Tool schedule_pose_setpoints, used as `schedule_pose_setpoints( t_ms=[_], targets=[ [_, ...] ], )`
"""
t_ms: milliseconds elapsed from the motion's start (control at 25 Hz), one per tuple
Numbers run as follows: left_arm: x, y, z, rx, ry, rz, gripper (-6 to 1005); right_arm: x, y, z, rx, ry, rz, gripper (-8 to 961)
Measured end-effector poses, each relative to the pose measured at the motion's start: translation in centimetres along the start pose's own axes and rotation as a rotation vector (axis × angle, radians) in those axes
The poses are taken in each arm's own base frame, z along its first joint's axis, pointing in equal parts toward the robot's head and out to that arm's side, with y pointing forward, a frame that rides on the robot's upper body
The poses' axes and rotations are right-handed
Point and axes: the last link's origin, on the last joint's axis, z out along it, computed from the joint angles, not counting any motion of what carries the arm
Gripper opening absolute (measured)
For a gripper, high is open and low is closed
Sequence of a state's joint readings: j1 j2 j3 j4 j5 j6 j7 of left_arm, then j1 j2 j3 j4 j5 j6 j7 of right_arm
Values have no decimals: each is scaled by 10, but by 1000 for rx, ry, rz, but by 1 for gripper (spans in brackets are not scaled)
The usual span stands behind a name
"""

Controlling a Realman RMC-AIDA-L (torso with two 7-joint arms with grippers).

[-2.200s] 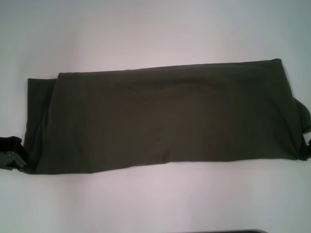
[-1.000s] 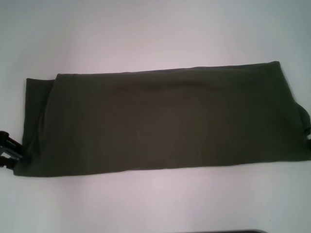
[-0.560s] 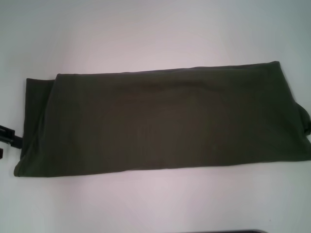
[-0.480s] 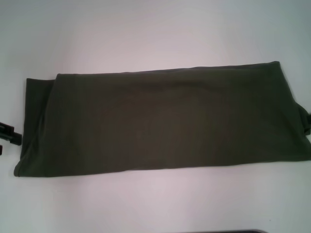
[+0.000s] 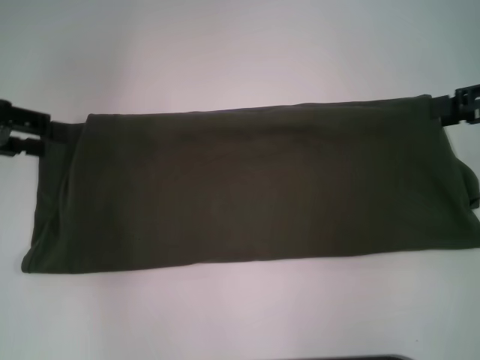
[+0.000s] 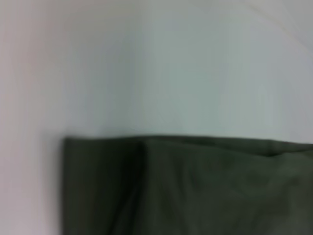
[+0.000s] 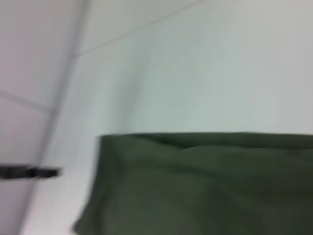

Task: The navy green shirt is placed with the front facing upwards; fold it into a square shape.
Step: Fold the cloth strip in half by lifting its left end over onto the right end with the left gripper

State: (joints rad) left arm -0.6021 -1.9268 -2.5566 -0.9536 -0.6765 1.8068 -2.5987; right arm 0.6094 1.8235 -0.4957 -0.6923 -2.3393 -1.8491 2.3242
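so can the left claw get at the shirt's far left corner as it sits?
Probably yes. The left claw is already level with the far left corner of the navy green shirt, which lies flat on the table. Nothing sits between them. The right claw is at the far right corner.

Navy green shirt [image 5: 255, 187]: uniform dark olive green, plain, no pattern or lettering visible on the exposed surface. Tabletop [image 5: 225, 52]: plain white, unpatterned. Left claw [image 5: 22, 129] and right claw [image 5: 459, 106]: black.
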Motion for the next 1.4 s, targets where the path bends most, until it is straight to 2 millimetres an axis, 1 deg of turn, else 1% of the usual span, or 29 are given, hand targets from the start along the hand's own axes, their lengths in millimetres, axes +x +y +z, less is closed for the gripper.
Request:
schedule_pose_setpoints(
  t_ms=[120, 200, 240, 360, 480, 680, 920, 1080, 1120, 1280, 1400],
  targets=[
    [2, 5, 4, -32, 19, 37, 616, 2, 7, 9, -82, 18, -59, 622],
    [3, 7, 6, -43, 29, 51, 615, 1, 9, 12, -92, 14, -86, 619],
    [3, 8, 7, -56, 39, 62, 615, 1, 9, 14, -88, 5, -88, 618],
    [2, 9, 7, -104, 91, 90, 614, -1, 2, 15, -70, -48, -59, 572],
    [1, 7, 6, -129, 135, 91, 613, -1, 1, 14, -79, -59, -46, 526],
    [0, 5, 6, -133, 148, 86, 613, 4, 3, 15, -88, -41, -80, 629],
    [-9, 1, 11, -144, 144, 75, 613, 11, -2, 22, -76, -60, -110, 864],
    [-20, -3, 24, -194, 144, 38, 613, 18, -9, 28, -56, -95, -144, 925],
    [-20, -3, 24, -194, 144, 38, 613, 20, -10, 29, -54, -101, -161, 940],
    [-23, -8, 30, -228, 206, -1, 613, 30, -12, 35, -46, -109, -245, 940],
    [-27, -7, 36, -252, 254, 61, 613, 37, -13, 40, -27, -131, -294, 940]
  ],
)
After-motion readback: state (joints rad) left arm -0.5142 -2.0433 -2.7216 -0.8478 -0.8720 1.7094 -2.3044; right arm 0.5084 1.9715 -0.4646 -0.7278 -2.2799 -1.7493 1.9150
